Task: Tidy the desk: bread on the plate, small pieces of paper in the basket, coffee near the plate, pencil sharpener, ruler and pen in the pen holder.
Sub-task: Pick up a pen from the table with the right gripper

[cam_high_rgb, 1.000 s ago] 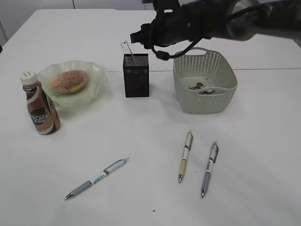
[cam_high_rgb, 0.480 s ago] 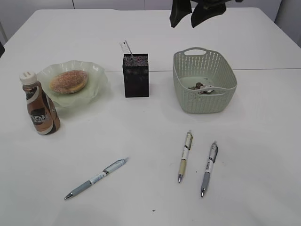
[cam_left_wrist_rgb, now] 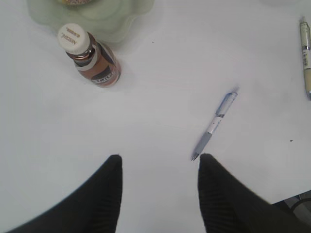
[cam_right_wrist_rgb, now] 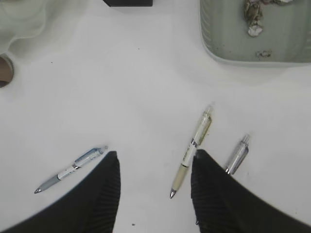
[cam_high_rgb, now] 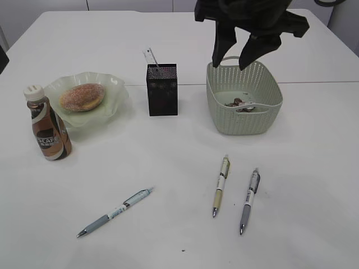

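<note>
I find the right hand (cam_high_rgb: 242, 59) hanging above the far rim of the basket (cam_high_rgb: 269, 115), fingers about half apart and holding nothing; half a second ago it was farther back, and a second ago the arm lay across the scene over the pen holder (cam_high_rgb: 162, 89), so it has swung away from the holder and come toward the near side. The ruler (cam_high_rgb: 150, 57) stands in the pen holder, to the hand's left. Seen from its own camera, the cream pen (cam_right_wrist_rgb: 191, 150) lies just ahead between the fingers, the grey pen (cam_right_wrist_rgb: 237, 154) beside it, the blue pen (cam_right_wrist_rgb: 71, 169) off to the left. The left hand (cam_left_wrist_rgb: 158, 189) is likewise half open and empty, with the blue pen just ahead of its right finger and the coffee (cam_left_wrist_rgb: 90, 57) farther off beside the plate (cam_left_wrist_rgb: 121, 19). Bread (cam_high_rgb: 82, 96) is on the plate, the paper wads (cam_high_rgb: 240, 103) are in the basket. I judge the pens are what remains; no sharpener is visible to me.
</note>
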